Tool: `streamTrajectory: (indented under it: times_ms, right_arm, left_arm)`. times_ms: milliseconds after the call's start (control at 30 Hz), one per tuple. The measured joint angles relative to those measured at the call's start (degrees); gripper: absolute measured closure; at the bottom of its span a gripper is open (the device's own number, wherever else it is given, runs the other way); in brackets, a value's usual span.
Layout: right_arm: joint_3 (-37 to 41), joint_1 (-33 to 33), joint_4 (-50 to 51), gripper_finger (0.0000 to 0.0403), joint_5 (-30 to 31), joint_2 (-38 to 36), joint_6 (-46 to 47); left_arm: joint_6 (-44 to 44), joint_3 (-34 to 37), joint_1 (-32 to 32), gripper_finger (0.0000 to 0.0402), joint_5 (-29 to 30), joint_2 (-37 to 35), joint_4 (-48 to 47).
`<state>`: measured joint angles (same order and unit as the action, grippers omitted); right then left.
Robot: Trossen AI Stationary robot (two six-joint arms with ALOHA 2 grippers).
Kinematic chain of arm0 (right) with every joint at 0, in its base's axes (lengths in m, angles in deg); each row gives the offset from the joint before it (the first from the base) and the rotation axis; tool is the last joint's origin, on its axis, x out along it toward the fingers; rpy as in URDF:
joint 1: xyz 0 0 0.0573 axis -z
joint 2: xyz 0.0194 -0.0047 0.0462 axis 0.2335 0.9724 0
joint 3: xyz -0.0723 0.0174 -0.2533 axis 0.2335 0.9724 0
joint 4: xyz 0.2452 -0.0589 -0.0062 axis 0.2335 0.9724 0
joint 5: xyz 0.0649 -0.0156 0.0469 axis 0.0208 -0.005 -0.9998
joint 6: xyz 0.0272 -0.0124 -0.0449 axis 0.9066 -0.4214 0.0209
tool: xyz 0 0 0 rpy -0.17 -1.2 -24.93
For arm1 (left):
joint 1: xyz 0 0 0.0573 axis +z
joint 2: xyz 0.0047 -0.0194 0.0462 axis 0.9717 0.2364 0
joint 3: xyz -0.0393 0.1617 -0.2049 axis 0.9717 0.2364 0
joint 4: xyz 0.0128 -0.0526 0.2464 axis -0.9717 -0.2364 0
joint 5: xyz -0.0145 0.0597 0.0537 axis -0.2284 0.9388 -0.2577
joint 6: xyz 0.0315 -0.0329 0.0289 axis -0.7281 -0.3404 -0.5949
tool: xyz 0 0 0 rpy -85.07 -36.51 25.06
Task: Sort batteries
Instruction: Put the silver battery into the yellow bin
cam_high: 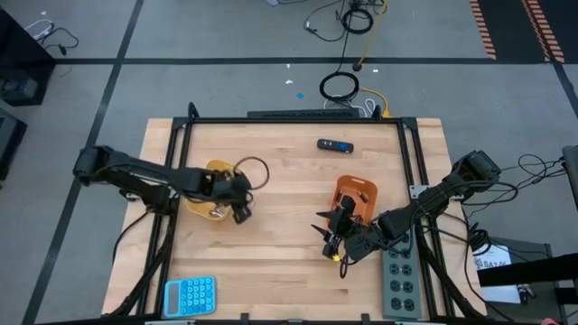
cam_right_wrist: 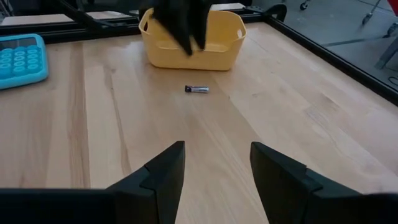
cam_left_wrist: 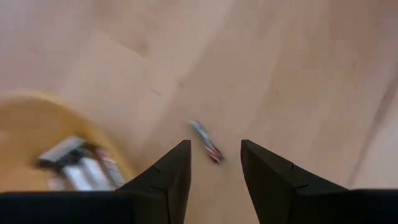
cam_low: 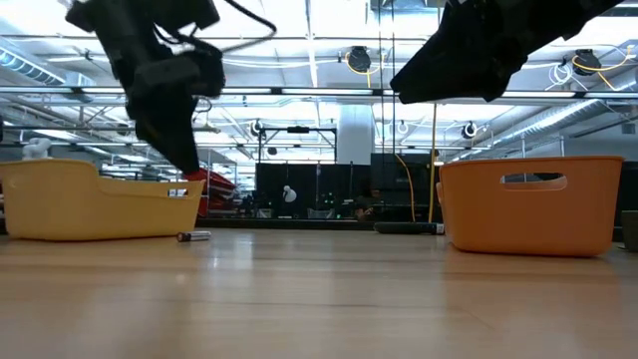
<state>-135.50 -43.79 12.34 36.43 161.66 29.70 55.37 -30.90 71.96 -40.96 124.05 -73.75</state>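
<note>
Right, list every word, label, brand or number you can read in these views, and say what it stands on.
Nothing reads clearly in any view.
Calculator: keys show, their figures too small to read.
Loose battery: wrapper print too small; blurred in the left wrist view.
Black-and-blue device: no legible marking.
White tag at the table's right edge: dark print, too small to read.
Yellow tray and orange tray: no lettering seen.

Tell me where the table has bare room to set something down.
Free: the wood between the yellow bin and orange bin, and right of the calculator. Crowded: beside the yellow bin, where a battery lies under the left gripper.
</note>
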Motion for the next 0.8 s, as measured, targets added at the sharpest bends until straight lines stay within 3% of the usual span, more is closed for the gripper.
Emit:
streamTrajectory:
  times_ms: [100,367,800]
  right_arm:
    - [0.0,0.19,-0.21,0.0229,-0.01,0.0,-0.43]
    - [0.0,0.91,-0.52,0.0229,-0.25,0.0,-2.69]
    - [0.0,1.92,-0.87,0.0229,-1.77,0.0,-6.93]
  left_arm:
    - [0.68,0.0,-2.09,0.0252,-3.48,4.78,2.08]
    - [-4.48,-2.73,-5.21,0.0252,-4.57,15.73,2.38]
    - [-4.79,-3.52,-1.61,0.0252,0.15,20.13,3.94]
